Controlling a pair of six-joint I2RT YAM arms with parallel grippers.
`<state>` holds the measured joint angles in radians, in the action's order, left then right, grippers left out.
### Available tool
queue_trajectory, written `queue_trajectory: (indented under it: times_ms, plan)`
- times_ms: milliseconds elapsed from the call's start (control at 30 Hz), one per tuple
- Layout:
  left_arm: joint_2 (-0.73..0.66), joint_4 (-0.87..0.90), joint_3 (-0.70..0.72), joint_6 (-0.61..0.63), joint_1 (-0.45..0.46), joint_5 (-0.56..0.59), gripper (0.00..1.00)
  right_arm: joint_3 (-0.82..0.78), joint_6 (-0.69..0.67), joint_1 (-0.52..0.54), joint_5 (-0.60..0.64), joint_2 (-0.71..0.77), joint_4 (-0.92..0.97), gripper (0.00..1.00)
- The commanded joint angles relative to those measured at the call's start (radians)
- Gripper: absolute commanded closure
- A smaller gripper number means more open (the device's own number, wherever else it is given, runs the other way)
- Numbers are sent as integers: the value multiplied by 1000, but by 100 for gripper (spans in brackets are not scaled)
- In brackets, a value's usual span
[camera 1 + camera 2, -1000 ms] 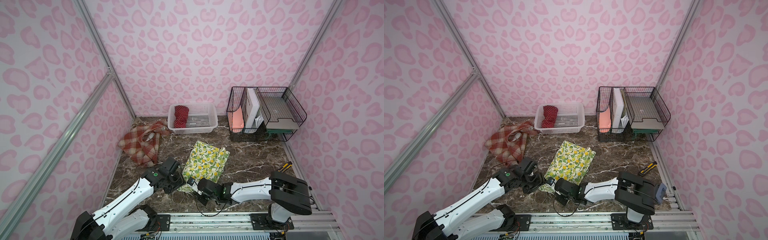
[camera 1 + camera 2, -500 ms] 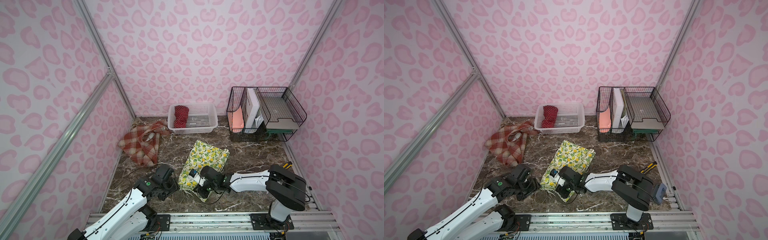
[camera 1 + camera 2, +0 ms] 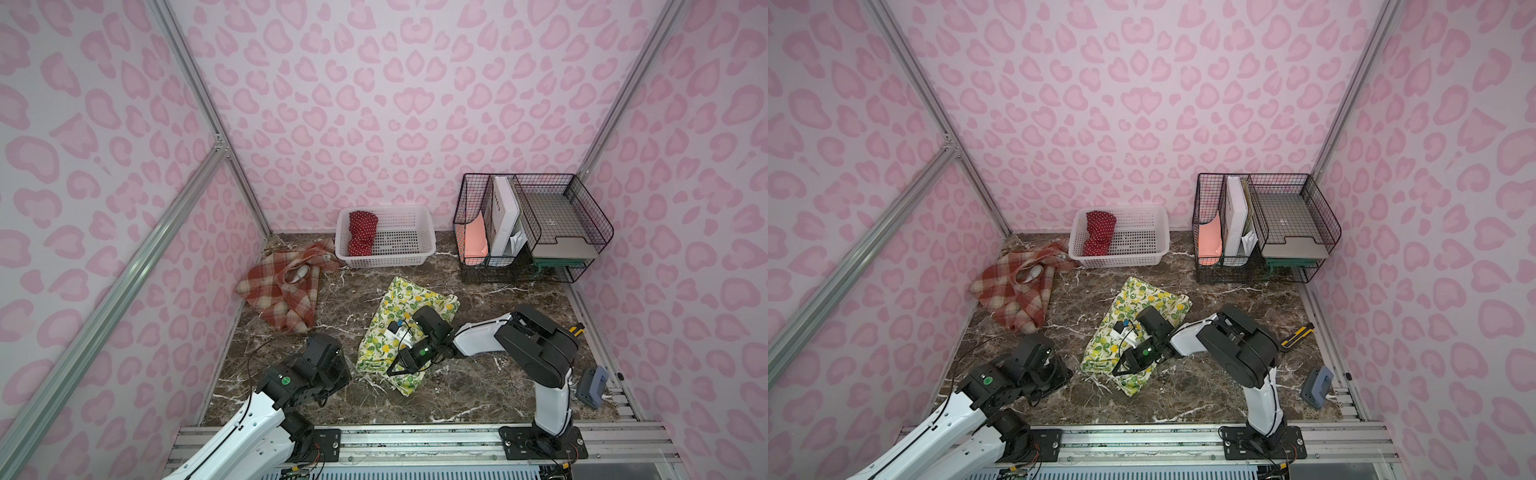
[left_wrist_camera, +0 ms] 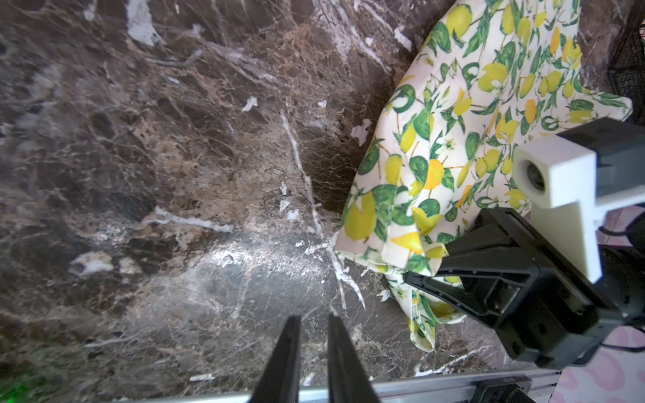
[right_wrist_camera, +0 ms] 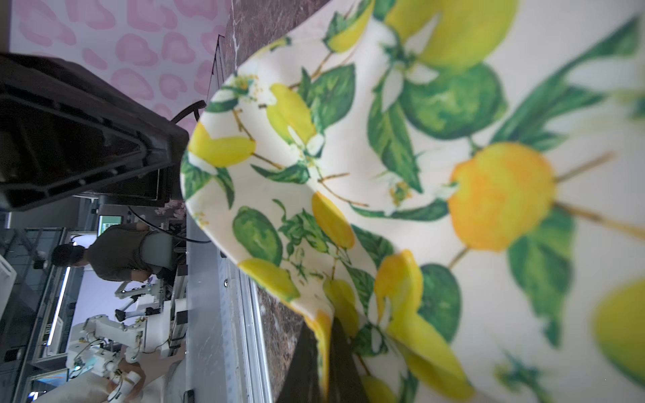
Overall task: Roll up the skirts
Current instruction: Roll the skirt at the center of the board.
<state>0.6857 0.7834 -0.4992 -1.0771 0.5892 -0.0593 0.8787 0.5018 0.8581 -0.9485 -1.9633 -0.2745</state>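
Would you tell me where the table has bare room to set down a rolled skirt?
Free: the marble between the lemon skirt and the wire organizer, and the near strip between that skirt and the front rail. A narrower lane runs between the plaid skirt and the lemon skirt. Crowded: back left, where the plaid skirt meets the white basket.

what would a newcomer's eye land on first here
Likely the loud pink-spotted walls around the dark marble table. Then the lemon skirt mid-table, its near edge pinched by the shut right pincer, while the left pincer hangs slightly open over bare marble beside it. Behind, a plaid skirt lies crumpled at the left wall and a red skirt sits in the white basket.
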Motion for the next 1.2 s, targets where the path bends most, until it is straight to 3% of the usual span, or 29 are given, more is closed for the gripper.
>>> queue_trajectory:
  times_ms: [0,100,233,367,633,867,1033,1167]
  plan:
    - [15,-25,18,15,6,20,94,2,64,-17,-107,-3,-79,100]
    - [25,-39,41,-2,9,50,94,5,117,-34,-141,-5,-132,100]
    - [54,-114,78,4,13,46,81,-13,254,-45,-200,-21,-270,100]
    - [123,-245,109,18,28,32,66,9,291,-42,-222,-43,-285,100]
    - [202,-392,98,16,58,97,62,26,228,-43,-198,-40,-199,100]
    - [272,-460,53,53,61,141,45,6,215,-41,-189,-49,-204,100]
    - [400,-496,28,61,68,105,43,12,205,-46,-189,-35,-193,100]
    - [406,-496,29,53,72,156,42,12,199,-47,-190,-28,-185,100]
